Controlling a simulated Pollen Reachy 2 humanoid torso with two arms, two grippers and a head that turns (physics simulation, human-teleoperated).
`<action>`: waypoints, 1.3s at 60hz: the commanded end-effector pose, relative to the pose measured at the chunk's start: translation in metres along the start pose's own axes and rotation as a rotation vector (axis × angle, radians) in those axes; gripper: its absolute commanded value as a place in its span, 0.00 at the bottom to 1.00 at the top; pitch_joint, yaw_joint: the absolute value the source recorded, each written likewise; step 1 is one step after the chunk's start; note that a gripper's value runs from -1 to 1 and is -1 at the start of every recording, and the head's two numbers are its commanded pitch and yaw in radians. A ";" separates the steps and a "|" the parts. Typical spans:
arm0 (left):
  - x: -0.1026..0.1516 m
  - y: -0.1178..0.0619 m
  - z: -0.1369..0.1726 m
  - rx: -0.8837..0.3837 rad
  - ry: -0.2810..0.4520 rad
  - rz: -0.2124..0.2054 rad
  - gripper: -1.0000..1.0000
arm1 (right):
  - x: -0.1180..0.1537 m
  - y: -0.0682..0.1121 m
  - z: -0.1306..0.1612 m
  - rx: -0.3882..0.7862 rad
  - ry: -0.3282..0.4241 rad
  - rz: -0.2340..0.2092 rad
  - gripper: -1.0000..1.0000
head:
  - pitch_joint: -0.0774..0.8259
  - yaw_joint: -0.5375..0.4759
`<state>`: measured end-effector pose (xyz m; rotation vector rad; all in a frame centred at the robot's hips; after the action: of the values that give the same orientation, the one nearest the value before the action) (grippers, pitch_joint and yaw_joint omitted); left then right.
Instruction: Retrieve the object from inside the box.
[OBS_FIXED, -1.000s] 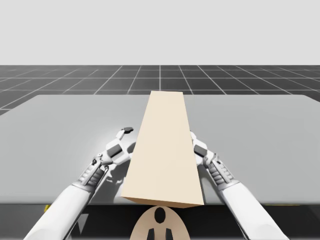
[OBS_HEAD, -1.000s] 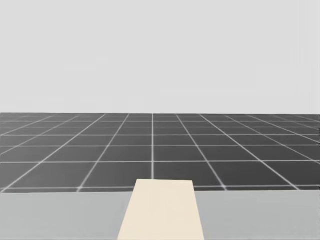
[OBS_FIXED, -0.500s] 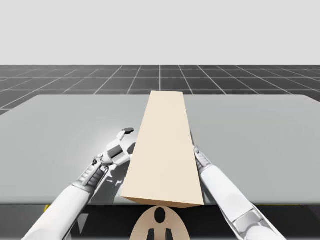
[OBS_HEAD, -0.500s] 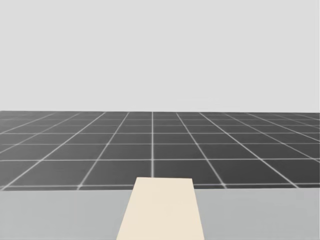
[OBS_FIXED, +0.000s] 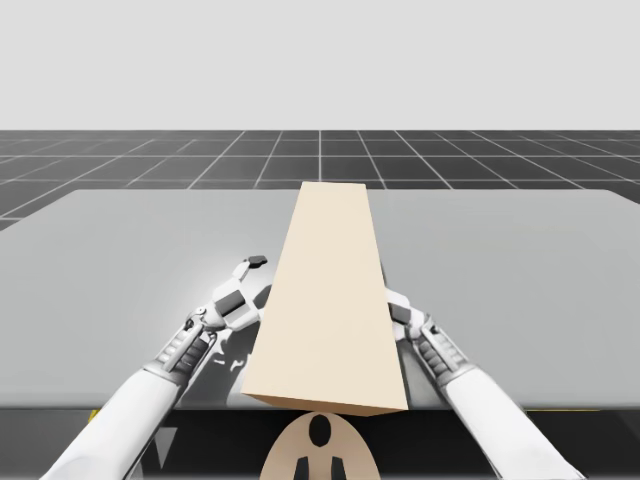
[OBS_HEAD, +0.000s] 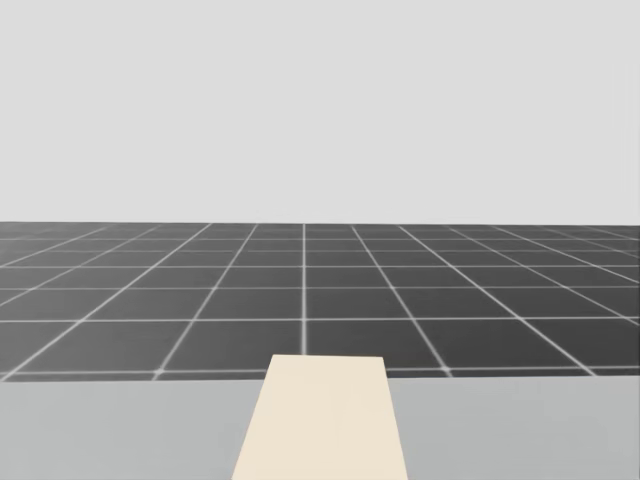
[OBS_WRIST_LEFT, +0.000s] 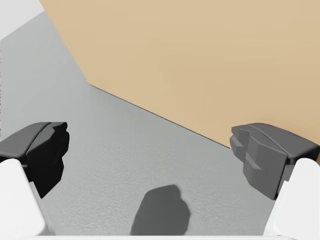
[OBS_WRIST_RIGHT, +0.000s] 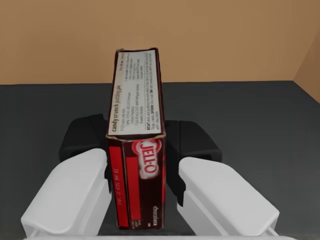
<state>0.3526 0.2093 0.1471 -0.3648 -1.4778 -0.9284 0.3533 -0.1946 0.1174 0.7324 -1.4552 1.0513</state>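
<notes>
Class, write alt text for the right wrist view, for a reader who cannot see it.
My right gripper is shut on a dark red box, narrow side toward the camera. Beyond it a tan box wall rises from a dark floor.

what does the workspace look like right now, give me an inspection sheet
surface: grey table, flat and matte
job's things: long tan box lying down the table's middle; small dark red box standing on edge, tan walls behind it
clutter: nothing seen
hands: right hand shut on the small dark red box, at the long tan box's right side; left hand open, beside the long tan box's left side, over the table
cables: nothing seen
surroundings: dark gridded floor, pale backdrop
</notes>
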 end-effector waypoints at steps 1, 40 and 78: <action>-0.003 -0.004 -0.002 -0.011 0.007 0.008 0.00 | -0.005 0.006 0.055 -0.053 0.035 0.023 1.00 | 0.10 0.50; -0.004 0.000 -0.002 0.019 0.016 0.007 0.00 | 0.028 -0.015 0.221 -0.434 0.026 0.163 1.00 | 0.08 0.49; -0.005 0.007 0.001 0.046 0.006 0.020 0.00 | 0.141 -0.107 0.270 -0.842 0.028 0.371 1.00 | 0.08 0.51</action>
<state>0.3574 0.2153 0.1455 -0.3414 -1.4841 -0.8810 0.2983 -0.4541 0.2438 -0.0151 -1.7789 0.6470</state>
